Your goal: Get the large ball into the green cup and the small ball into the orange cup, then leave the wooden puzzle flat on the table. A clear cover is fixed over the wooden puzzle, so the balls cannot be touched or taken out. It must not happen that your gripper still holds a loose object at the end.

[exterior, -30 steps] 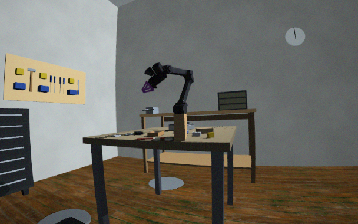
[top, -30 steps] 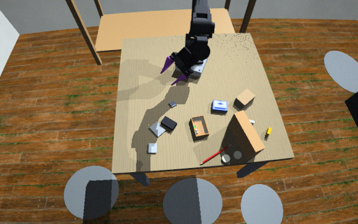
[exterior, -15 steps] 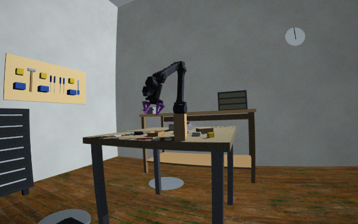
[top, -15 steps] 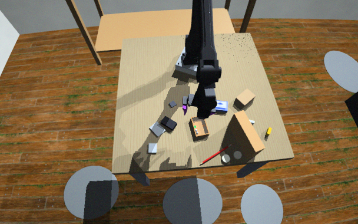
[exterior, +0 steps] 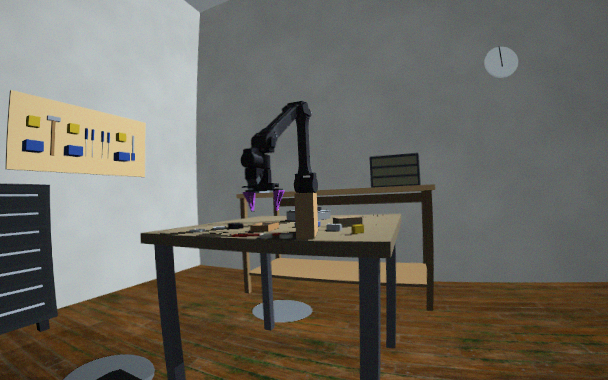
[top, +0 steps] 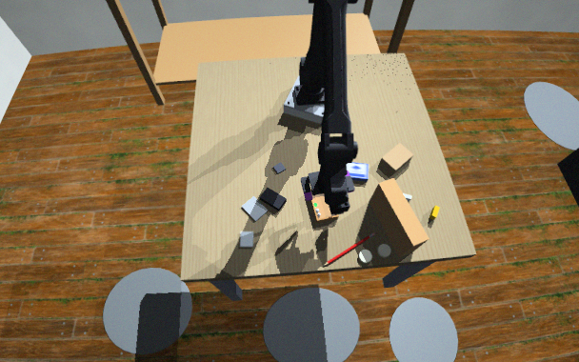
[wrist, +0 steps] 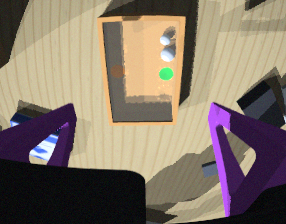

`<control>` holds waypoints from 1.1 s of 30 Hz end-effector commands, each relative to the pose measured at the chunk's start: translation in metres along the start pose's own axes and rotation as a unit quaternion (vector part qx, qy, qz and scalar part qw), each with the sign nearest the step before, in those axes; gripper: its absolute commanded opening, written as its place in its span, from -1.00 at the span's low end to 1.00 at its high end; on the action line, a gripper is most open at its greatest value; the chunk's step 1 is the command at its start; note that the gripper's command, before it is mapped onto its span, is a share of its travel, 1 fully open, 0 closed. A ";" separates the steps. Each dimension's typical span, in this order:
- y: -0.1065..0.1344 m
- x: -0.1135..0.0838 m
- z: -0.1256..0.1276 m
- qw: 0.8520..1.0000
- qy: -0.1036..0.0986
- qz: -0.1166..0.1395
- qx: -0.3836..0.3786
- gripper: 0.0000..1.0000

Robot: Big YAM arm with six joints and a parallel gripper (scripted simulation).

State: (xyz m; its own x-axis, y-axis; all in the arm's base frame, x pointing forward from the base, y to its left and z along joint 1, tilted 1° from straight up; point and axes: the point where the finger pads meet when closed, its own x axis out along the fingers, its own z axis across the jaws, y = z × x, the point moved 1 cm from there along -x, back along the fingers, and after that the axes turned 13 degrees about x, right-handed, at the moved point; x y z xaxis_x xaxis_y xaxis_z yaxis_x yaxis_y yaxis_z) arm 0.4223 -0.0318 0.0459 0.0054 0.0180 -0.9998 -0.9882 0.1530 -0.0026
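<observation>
The wooden puzzle (wrist: pixel 143 106) (top: pixel 322 212) lies flat on the table (top: pixel 235 119), right below my gripper. In the wrist view it is a shallow orange-brown tray with a grey inner wall. The green cup (wrist: pixel 166 74) is near its right side, and two pale balls (wrist: pixel 168 43) sit close together just beyond it. A dim orange cup (wrist: pixel 118 71) shows at the left side. My gripper (wrist: pixel 142 110) (exterior: pixel 264 200) (top: pixel 328 187) is wide open with purple fingers. It hangs a little above the puzzle and holds nothing. In the top view the arm hides part of the puzzle.
A tall wooden block (top: pixel 399 216) (exterior: pixel 306 215) stands right of the puzzle, with a red pencil (top: pixel 348 250) and two discs (top: pixel 365 257) in front. A small wooden box (top: pixel 396 158), a blue-white box (top: pixel 358 170), a yellow block (top: pixel 434 211) and a black box (top: pixel 272 198) lie around.
</observation>
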 end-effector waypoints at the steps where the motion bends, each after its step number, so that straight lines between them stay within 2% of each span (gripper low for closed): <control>1: -0.012 -0.022 0.004 0.999 -0.004 -0.029 -0.012 1.00; 10: -0.012 -0.022 0.004 1.000 -0.004 -0.029 -0.009 1.00; 11: -0.012 -0.022 0.004 1.000 -0.004 -0.029 -0.009 0.73; 33: -0.012 -0.022 0.004 1.000 -0.004 -0.029 -0.009 0.73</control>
State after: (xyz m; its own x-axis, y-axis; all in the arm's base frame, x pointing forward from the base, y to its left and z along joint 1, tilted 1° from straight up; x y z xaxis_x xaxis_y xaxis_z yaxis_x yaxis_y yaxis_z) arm 0.4223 -0.0318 0.0459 0.0052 0.0180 -0.9998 -0.9893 0.1458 -0.0025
